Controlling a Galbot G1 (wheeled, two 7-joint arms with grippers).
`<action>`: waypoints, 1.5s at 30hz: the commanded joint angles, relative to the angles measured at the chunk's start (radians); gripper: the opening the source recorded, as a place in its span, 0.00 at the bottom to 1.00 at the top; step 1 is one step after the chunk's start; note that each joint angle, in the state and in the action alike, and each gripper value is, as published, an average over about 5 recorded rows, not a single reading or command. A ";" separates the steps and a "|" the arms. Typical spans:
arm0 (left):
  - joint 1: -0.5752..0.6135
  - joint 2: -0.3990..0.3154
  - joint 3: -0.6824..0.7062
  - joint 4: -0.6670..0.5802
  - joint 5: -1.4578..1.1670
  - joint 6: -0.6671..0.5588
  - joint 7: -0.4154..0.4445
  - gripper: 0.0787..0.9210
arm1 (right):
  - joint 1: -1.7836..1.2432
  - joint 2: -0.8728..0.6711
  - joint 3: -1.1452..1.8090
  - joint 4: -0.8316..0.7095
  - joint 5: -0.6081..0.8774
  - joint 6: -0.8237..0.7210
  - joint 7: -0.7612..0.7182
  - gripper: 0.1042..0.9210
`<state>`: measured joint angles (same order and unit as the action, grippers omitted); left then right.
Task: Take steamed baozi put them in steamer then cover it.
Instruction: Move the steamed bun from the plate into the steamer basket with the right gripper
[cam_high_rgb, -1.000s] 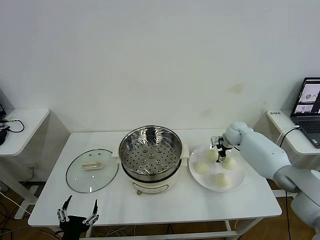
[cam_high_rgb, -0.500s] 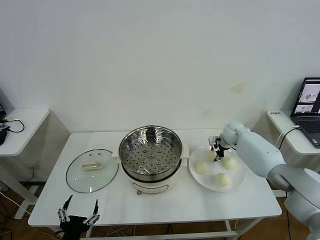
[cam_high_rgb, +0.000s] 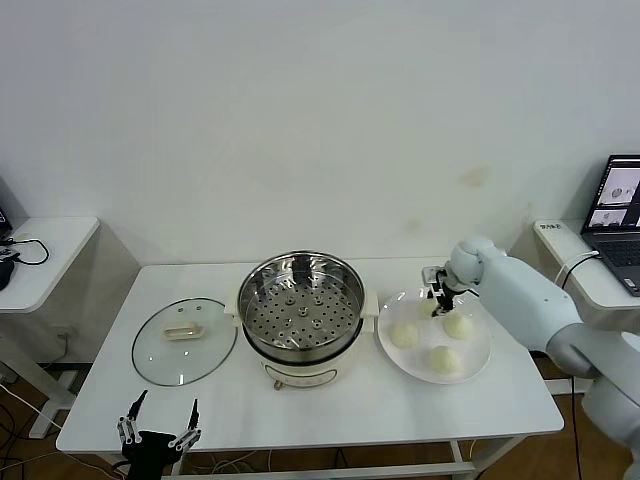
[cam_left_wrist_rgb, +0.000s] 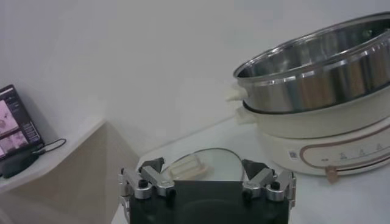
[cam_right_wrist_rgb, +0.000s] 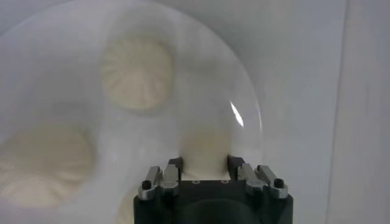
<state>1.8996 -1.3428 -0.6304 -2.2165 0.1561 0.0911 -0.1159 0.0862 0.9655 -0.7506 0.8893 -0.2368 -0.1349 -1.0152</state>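
Note:
The steamer (cam_high_rgb: 300, 300) stands open mid-table with its perforated tray bare; it also shows in the left wrist view (cam_left_wrist_rgb: 317, 73). The glass cover (cam_high_rgb: 184, 340) lies flat on the table left of it. Three baozi (cam_high_rgb: 404, 335) (cam_high_rgb: 458, 325) (cam_high_rgb: 443, 358) lie on the white plate (cam_high_rgb: 478, 372). My right gripper (cam_high_rgb: 438, 300) is low over the plate's far side. In the right wrist view it (cam_right_wrist_rgb: 203, 163) is closed around a fourth baozi (cam_right_wrist_rgb: 204, 149), with a finger on each side. My left gripper (cam_high_rgb: 158, 432) hangs open and empty above the table's front left edge.
A side table with a laptop (cam_high_rgb: 618, 205) stands at the right, and another side table with cables (cam_high_rgb: 30, 255) at the left. The table's front strip (cam_high_rgb: 330, 410) is bare white surface.
My right gripper has shifted slightly over the plate's far side, and the far baozi is now mostly hidden behind its fingers. The left arm has not moved.

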 joint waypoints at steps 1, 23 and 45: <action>0.001 0.000 0.001 0.001 0.000 0.001 0.000 0.88 | 0.157 -0.114 -0.118 0.217 0.189 -0.048 -0.005 0.47; -0.022 0.032 -0.021 0.004 -0.031 0.009 0.014 0.88 | 0.555 0.160 -0.399 0.331 0.533 -0.054 0.061 0.47; -0.017 0.034 -0.076 -0.024 -0.045 0.011 0.021 0.88 | 0.377 0.409 -0.536 0.107 0.147 0.373 0.130 0.47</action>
<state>1.8799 -1.3079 -0.7053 -2.2400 0.1108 0.1022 -0.0941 0.5063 1.3015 -1.2440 1.0775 0.0334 0.0823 -0.9123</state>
